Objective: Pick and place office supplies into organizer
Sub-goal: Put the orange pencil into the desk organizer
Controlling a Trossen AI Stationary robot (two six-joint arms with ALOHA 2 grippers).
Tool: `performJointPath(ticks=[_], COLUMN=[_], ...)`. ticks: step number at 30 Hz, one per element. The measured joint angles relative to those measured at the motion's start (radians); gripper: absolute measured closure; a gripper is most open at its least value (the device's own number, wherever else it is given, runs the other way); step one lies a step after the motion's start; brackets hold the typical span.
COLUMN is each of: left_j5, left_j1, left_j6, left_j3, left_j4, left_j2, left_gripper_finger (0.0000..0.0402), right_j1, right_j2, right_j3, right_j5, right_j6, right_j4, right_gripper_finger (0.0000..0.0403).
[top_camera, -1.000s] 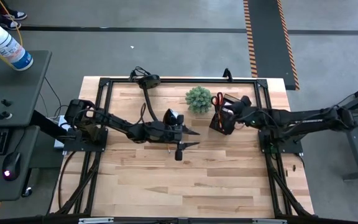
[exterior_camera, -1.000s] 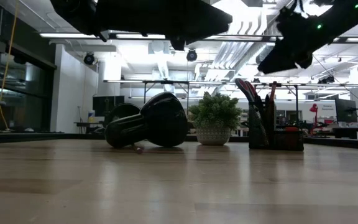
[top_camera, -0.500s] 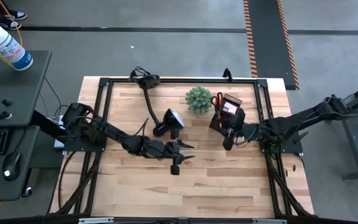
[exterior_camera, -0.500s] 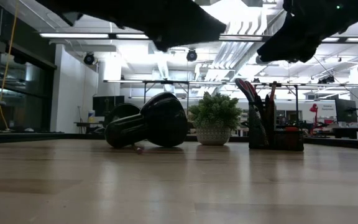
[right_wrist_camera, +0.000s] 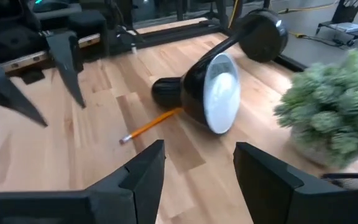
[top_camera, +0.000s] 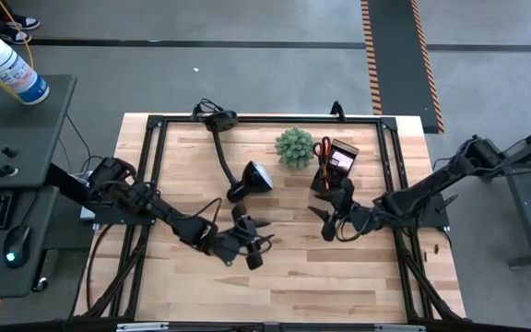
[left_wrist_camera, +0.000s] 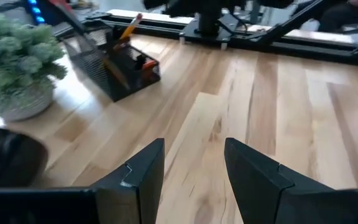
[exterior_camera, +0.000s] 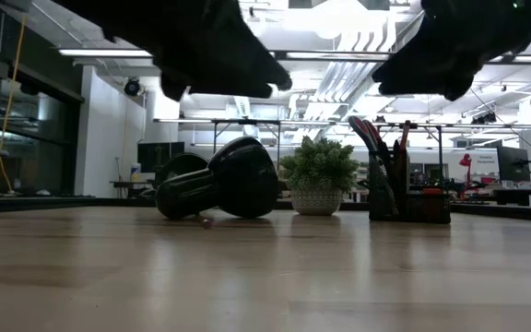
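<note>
Both arms have pulled back toward the table's (top_camera: 293, 277) near side, the left gripper (top_camera: 258, 247) and right gripper (top_camera: 324, 221) hovering spread and empty. At the back, the organizer (top_camera: 336, 164) holds scissors (top_camera: 324, 148) beside the plant (top_camera: 295, 147). One orange pencil (right_wrist_camera: 149, 127) lies by the lamp (top_camera: 252, 177).

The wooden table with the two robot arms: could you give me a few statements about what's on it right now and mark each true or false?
1. The red-handled scissors stand in the black mesh organizer box. True.
2. An orange pencil lies on the table beside the black desk lamp's round white-faced head. True.
3. The left claw is clamped on a pencil. False: its fingers stand apart with nothing between them.
4. The small green spiky plant lies tipped over. False: it stands upright in its pot.
5. The right claw holds the plant. False: it is open and empty.
</note>
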Motion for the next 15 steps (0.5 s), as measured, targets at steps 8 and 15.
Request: performJointPath(ticks=[8, 15], left_j5=[-0.118, -0.164], left_j1=[-0.073, -0.107], left_j6=[-0.161, -0.389], left_j3=[0.000, 0.000], left_j4=[-0.171, -0.330], left_j2=[0.000, 0.000], left_gripper_finger=[0.0245, 0.0245], right_j1=[0.074, 0.087], right_j2=[0.242, 0.446], right_j3=[0.000, 0.063], right_j5=[0.126, 0.172], right_j6=[0.069, 0.105], right_j4=[0.233, 0.392], right_gripper_finger=[0.0220, 0.0234])
